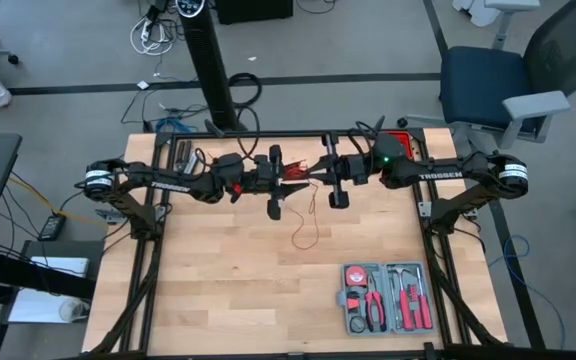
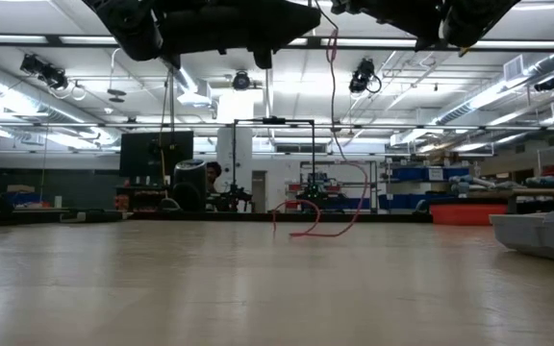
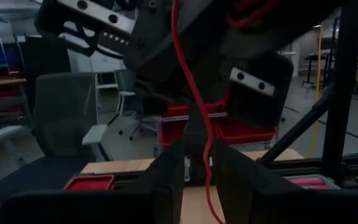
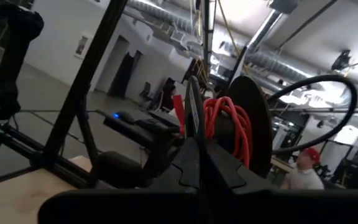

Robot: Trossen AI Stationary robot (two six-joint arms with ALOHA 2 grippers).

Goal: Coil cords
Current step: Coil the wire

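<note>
The thin red cord (image 1: 306, 215) hangs from between my two grippers above the middle of the table. Its loose end (image 2: 315, 226) lies in slack curves on the wood. Part of it is gathered into a small bundle of loops (image 4: 229, 127). My left gripper (image 1: 290, 182) reaches in from the left and my right gripper (image 1: 313, 173) from the right, both held high, tip to tip. Only the right is shut; the left is part open around the cord. One strand (image 3: 194, 106) runs down past the right gripper and through the narrow gap between my left fingers (image 3: 166, 180). My left gripper has a single red strand between its fingers and comes level from the table's left. The bundle is lifted clear of the table. My right gripper is shut on a strand (image 1: 315, 168) just beside the bundle and comes level from the table's right. Its own fingers (image 4: 197, 165) hide the place of contact. The cord hangs slack below it down to the table.
A grey tool case (image 1: 386, 297) with red-handled tools lies open at the near right of the table; its edge (image 2: 541, 231) shows in the low view. A black frame (image 1: 268, 135) runs along the far edge. Bare wood lies under the grippers.
</note>
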